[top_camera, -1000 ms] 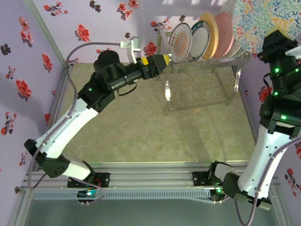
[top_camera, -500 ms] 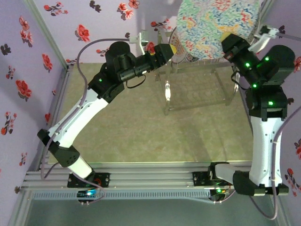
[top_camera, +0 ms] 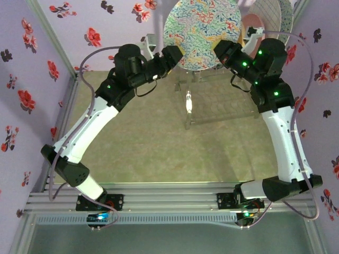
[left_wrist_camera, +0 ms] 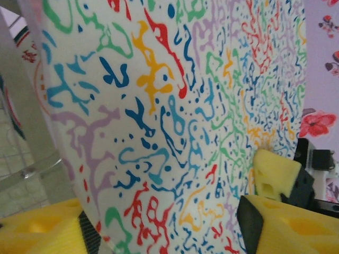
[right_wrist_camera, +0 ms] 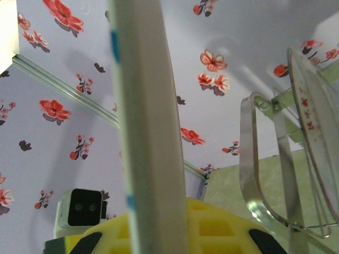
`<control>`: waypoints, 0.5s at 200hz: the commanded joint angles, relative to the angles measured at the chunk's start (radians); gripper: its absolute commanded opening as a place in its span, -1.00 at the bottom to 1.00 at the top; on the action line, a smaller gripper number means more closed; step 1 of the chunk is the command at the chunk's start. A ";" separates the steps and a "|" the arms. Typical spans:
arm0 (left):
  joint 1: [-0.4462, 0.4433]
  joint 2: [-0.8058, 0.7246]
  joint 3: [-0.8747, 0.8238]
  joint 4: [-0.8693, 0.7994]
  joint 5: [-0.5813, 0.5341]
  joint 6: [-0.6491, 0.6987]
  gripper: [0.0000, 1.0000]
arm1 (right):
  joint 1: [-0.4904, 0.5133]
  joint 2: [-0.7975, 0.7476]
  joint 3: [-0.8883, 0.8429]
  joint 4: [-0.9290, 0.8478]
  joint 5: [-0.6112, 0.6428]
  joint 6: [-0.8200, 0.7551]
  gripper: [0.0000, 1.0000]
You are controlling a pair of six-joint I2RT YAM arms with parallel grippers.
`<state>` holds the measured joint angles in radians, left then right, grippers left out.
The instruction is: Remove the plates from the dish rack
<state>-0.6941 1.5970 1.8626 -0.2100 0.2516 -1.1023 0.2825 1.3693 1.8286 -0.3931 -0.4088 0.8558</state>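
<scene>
The step in hand looked like a handover in mid-air. The squiggle-patterned plate (top_camera: 203, 33) was out of its slot and hung upright above the left end of the dish rack (top_camera: 188, 103). The right gripper (top_camera: 222, 50) was clamped on the rim nearest the rack's middle, with the plate's edge running down into its yellow pad (right_wrist_camera: 212, 227). The left gripper (top_camera: 174, 54) reached in from beyond the rack's left end. Its foam pads (left_wrist_camera: 288, 225) stood on either side of the plate's lower rim, but I could not tell whether they had pinched it. As I judged it, the left jaws needed to seat firmly before the right ones let go. The plate could then be swung clear and laid flat on the table in front of the rack, without clipping the plates in the slots. By count there were two arms, two grippers, one rack and one plate in the air. Over the rack's right end I could make out a grey-grid plate (top_camera: 270, 13) and a pink plate (top_camera: 250, 22). A speckled plate and part of a yellow one showed too; any others were hidden behind the raised one.
</scene>
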 commanded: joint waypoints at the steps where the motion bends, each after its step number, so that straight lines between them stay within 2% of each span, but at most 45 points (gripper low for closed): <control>1: 0.010 -0.057 -0.024 0.036 -0.024 -0.012 0.30 | 0.019 -0.001 0.038 0.128 -0.037 0.045 -1.00; 33: 0.022 -0.082 -0.070 0.040 -0.048 -0.019 0.29 | 0.024 0.001 0.032 0.142 -0.036 0.052 -1.00; 100: 0.038 -0.082 -0.090 0.083 -0.045 -0.047 0.03 | 0.056 0.034 0.045 0.109 -0.075 0.073 -1.00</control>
<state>-0.6643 1.5345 1.7817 -0.1783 0.2169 -1.1286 0.3222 1.4040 1.8301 -0.3649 -0.4561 0.9180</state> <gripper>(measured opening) 0.540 0.118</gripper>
